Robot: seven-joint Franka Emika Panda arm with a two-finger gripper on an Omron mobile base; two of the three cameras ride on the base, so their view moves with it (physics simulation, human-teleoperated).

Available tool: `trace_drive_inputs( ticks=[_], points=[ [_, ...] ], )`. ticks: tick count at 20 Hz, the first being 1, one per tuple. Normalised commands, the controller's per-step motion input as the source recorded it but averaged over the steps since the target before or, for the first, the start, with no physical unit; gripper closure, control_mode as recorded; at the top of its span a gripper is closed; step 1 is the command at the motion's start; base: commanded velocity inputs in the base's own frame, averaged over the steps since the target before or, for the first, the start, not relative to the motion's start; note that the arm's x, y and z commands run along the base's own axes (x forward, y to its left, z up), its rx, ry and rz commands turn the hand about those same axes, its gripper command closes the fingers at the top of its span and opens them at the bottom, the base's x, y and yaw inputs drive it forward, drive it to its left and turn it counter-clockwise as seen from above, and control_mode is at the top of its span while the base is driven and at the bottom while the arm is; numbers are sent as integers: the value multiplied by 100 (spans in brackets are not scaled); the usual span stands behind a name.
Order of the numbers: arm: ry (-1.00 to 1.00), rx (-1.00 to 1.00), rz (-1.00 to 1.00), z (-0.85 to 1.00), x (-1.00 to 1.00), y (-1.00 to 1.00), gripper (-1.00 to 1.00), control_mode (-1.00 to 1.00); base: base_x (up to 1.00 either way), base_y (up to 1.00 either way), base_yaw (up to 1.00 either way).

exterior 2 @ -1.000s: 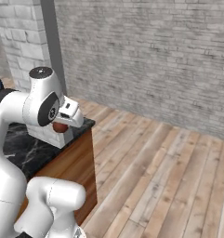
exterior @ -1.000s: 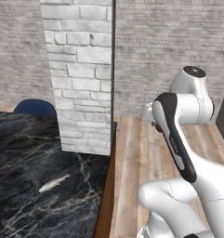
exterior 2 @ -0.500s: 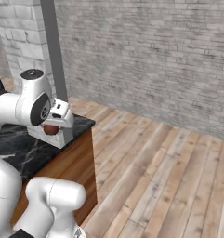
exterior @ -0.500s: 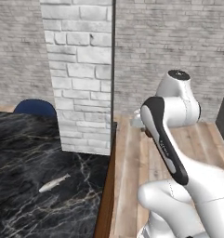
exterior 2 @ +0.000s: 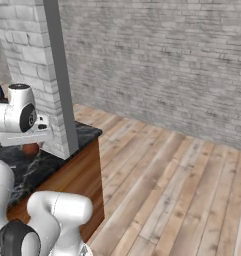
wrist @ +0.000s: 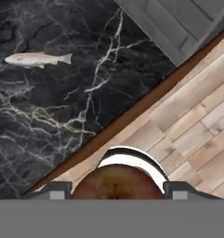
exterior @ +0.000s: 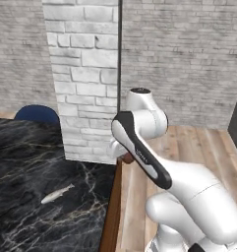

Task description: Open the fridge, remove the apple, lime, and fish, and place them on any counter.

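We are in a brick-walled kitchen with a pale wooden plank floor [exterior 2: 182, 185], and nearest to us lies the black marble counter [exterior: 21, 162] with white veins, carried on brown wooden cabinets [exterior 2: 74, 175]. In the hand view the end effector [wrist: 114, 188] sits at the bottom edge with its two dark fingertips [wrist: 55, 189] standing well apart, and the dark red-brown apple [wrist: 115, 185] is clamped between them, touching both, so we read the wide spread as a grip on the fruit. In that view the apple hangs just outside the wooden rim of the counter, on the side of the floor planks. From the right base view we see the apple [exterior 2: 30, 148] as a reddish ball just under the white wrist, against the marble near the foot of the pillar; from the left base view only a sliver of it [exterior: 127, 158] peeks out behind the arm at the counter's edge. Farther along the marble, well apart from the end effector, the slender silvery fish [exterior: 56, 193] lies flat. Beyond it rises the white brick pillar [exterior: 83, 78] standing on the counter, with a blue chair back [exterior: 36, 113] behind the far side and the grey brick wall [exterior 2: 167, 60] closing the room.
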Motion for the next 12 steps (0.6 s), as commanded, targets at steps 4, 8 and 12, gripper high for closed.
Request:
trace_drive_inputs(
  ticks=[4,8,12],
  points=[
    [20,-10,48,-51,3,100,100,-100,0,0,0],
    [11,-12,36,-44,0,100,100,-100,0,0,0],
    [17,-4,32,-35,19,63,100,-100,0,0,0]
  ],
)
